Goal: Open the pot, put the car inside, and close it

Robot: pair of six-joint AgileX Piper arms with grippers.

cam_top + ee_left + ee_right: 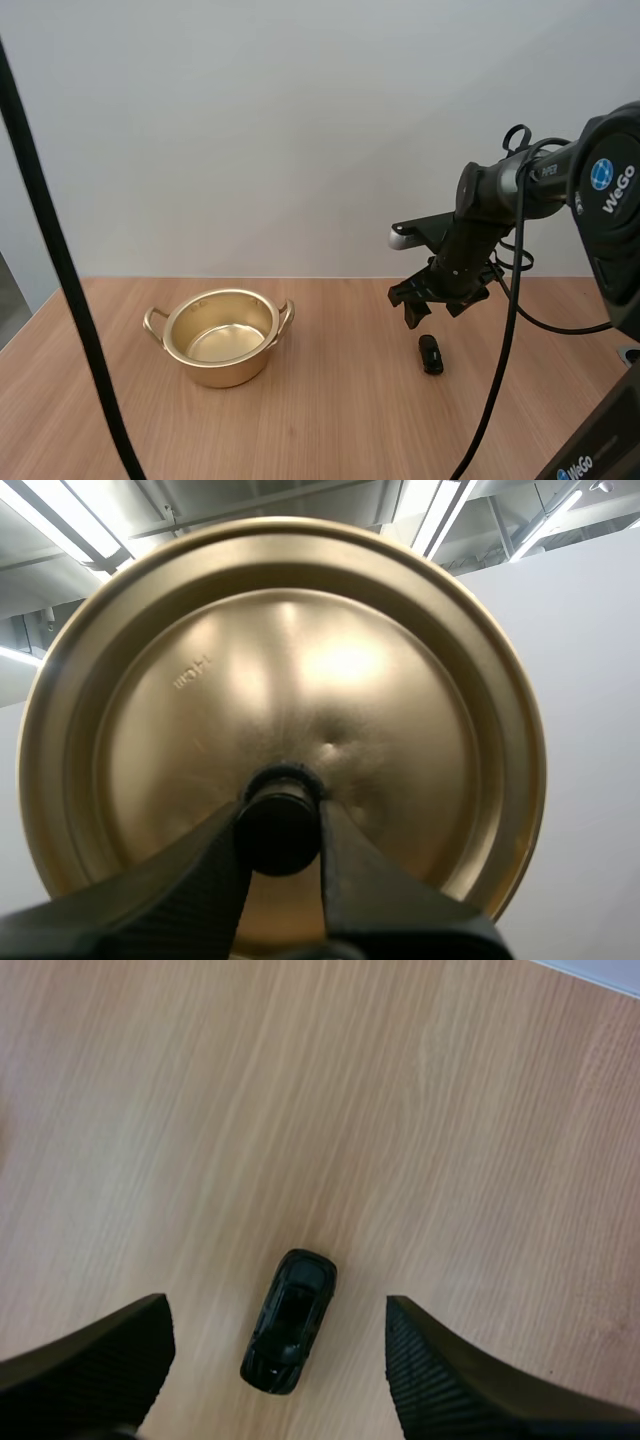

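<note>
My right claw [433, 310] hangs wide open and empty over the right side of the table [340, 430]. At left, the pot [226, 373] stands uncovered. My left claw [278, 822] is clamped on the lid [300, 650] by its black knob [277, 835]. The car [430, 354] lies just below the right claw, well apart from the pot.

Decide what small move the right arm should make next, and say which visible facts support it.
Probably lower the right pincer straight down around the car. Its fingers stand open and hover above the car, which lies on the table between them. The pot is open and empty, and the left pincer holds the lid by its knob.
</note>
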